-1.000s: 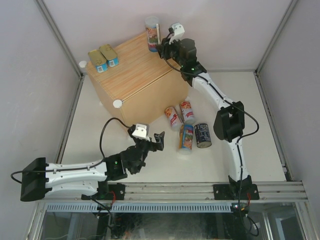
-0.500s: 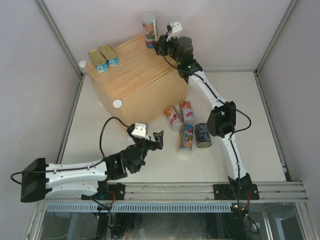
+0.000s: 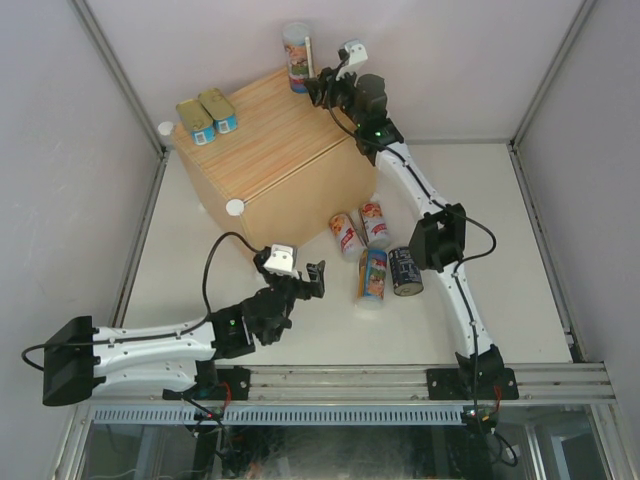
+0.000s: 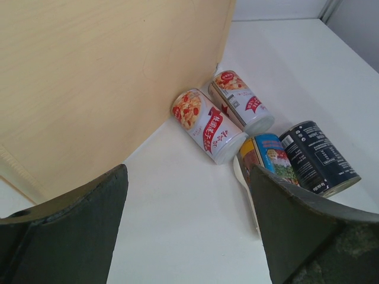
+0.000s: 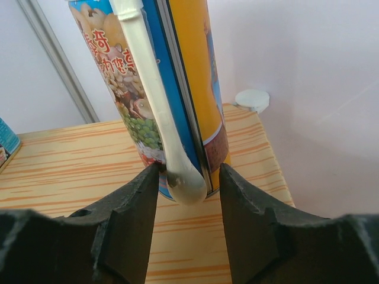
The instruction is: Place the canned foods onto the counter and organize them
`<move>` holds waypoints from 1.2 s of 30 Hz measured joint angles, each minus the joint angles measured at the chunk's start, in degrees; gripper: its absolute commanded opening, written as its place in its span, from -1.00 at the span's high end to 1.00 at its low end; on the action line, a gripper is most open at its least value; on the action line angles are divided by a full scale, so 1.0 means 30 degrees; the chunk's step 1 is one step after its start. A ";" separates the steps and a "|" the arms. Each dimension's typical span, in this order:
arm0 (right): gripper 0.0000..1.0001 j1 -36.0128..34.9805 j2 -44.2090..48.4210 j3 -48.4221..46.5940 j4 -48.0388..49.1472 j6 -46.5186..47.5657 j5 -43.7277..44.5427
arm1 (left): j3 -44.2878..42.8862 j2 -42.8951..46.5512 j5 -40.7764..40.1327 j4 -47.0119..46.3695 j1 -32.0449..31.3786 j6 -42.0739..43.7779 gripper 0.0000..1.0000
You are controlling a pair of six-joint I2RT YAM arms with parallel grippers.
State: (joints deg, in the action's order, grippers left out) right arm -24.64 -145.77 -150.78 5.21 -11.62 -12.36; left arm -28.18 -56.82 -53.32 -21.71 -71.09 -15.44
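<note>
The counter (image 3: 262,150) is a light-wood box at the far left. Two flat gold-topped tins (image 3: 207,113) lie on its left corner. My right gripper (image 3: 320,85) is partly open at a tall blue-and-orange can (image 3: 297,55), upright at the counter's far corner. In the right wrist view the fingers (image 5: 133,207) are at the can's base (image 5: 189,71) just over the wood (image 5: 71,171); contact unclear. Two red-white cans (image 3: 347,236), an orange-blue can (image 3: 373,275) and a dark can (image 3: 405,270) lie on the table. My left gripper (image 3: 310,280) is open and empty, left of them.
The left wrist view shows the counter's side wall (image 4: 106,77) close on the left and the lying cans (image 4: 207,127) ahead. White knobs (image 3: 235,207) mark the counter's corners, one (image 5: 251,99) just behind the standing can. White walls enclose the table.
My right gripper has pushed the tall can a little farther back and left on the counter's far corner. The left gripper has barely moved.
</note>
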 measured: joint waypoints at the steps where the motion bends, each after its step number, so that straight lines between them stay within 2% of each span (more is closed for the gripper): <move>1: 0.07 0.0007 -0.0051 -0.0066 0.0058 -0.0058 0.0000 | 0.0000 0.0000 -0.0007 0.0080 0.0015 -0.0007 -0.74; 10: -0.14 0.0029 -0.0306 -0.0255 0.0707 -0.0299 0.0153 | -0.0007 0.0124 -0.0022 0.1158 0.0051 -0.0495 -0.74; 15: -0.33 0.0044 0.0889 0.2047 0.1887 -0.0270 0.0131 | -0.0044 0.0386 -0.0029 0.1916 0.0051 -0.0656 -0.75; 19: -0.39 0.0066 0.3475 0.5756 0.1996 -0.0321 0.0233 | -0.0175 0.0962 -0.0197 0.2754 -0.0291 -0.0641 -0.75; 23: -0.43 0.0022 0.7206 1.1111 0.2215 -0.0342 0.0903 | -0.0823 0.1617 -0.0240 0.3657 -0.0772 -0.0678 -0.74; 26: -0.45 -0.0109 1.0673 1.5861 0.3126 -0.0357 0.1406 | -0.1253 0.2149 -0.0255 0.4029 -0.1056 -0.0874 -0.74; 30: -0.48 -0.0634 1.6451 2.2680 0.2754 -0.0444 0.2703 | -0.1304 0.2528 -0.0313 0.4255 -0.1421 -0.1202 -0.74; 36: -0.53 -0.1508 2.3496 2.9514 0.1960 -0.0656 0.4452 | -0.1989 0.2033 -0.0590 0.5246 -0.2018 -0.1209 -0.74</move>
State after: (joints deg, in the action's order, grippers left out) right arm -29.17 -75.29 -62.24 11.09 -13.58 0.99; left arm -34.15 -50.72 -55.09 -5.98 -77.14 -19.07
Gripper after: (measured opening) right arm 0.754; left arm 0.869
